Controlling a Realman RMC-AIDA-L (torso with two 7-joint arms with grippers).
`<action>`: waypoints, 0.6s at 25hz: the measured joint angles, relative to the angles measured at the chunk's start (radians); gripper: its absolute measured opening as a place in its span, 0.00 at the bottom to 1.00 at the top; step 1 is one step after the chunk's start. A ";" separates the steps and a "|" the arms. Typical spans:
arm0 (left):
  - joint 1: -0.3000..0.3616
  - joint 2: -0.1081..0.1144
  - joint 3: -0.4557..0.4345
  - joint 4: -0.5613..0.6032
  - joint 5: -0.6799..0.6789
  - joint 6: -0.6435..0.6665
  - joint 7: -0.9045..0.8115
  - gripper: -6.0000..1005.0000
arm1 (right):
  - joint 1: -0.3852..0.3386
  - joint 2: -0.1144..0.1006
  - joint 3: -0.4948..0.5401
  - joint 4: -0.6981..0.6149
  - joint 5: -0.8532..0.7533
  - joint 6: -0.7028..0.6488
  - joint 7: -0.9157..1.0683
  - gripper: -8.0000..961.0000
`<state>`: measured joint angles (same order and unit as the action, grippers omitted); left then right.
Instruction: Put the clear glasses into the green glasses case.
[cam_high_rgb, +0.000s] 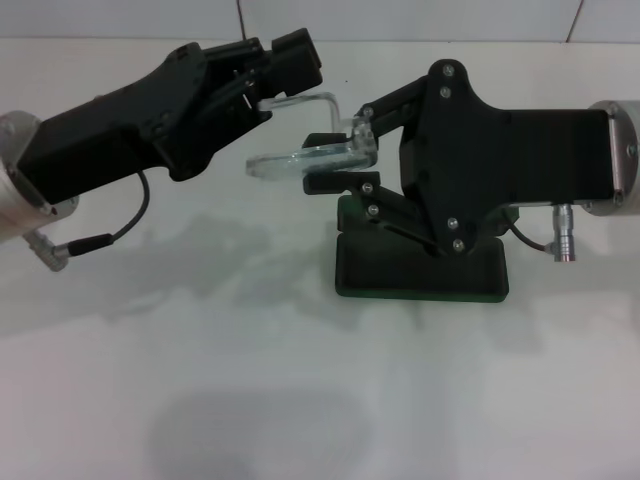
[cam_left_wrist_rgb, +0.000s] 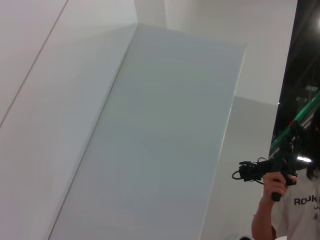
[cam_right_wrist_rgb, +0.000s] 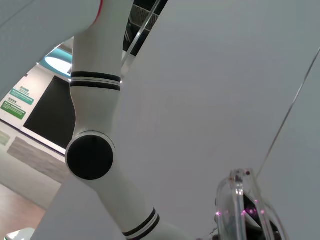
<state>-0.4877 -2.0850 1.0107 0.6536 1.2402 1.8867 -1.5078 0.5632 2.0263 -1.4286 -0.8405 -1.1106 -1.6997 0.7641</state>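
Note:
The clear glasses (cam_high_rgb: 300, 157) hang above the white table, one thin arm open and curving up toward the left. My left gripper (cam_high_rgb: 262, 104) comes in from the upper left and is shut on the tip of that arm. My right gripper (cam_high_rgb: 326, 160) reaches in from the right and is shut on the frame's right end, one finger above and one below. The green glasses case (cam_high_rgb: 420, 272) lies on the table directly under the right gripper, which hides much of it. A piece of the clear glasses (cam_right_wrist_rgb: 239, 210) also shows in the right wrist view.
The white table (cam_high_rgb: 200, 380) stretches out in front and to the left. A tiled wall (cam_high_rgb: 400, 18) runs along the back. The left wrist view shows walls and a person (cam_left_wrist_rgb: 287, 200) holding a device. The right wrist view shows a white robot arm (cam_right_wrist_rgb: 92, 125).

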 joint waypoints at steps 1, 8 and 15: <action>-0.002 0.000 0.002 0.000 0.000 0.000 0.000 0.14 | 0.000 0.000 0.000 0.000 0.000 0.001 0.000 0.13; -0.005 0.000 0.009 0.000 0.000 0.023 0.005 0.14 | 0.017 0.000 -0.003 0.019 0.000 0.015 0.000 0.13; 0.001 -0.001 0.009 0.000 0.000 0.036 0.011 0.14 | 0.023 0.000 -0.003 0.025 0.000 0.020 -0.003 0.13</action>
<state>-0.4871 -2.0857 1.0201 0.6535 1.2400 1.9230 -1.4967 0.5859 2.0263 -1.4312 -0.8156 -1.1106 -1.6799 0.7613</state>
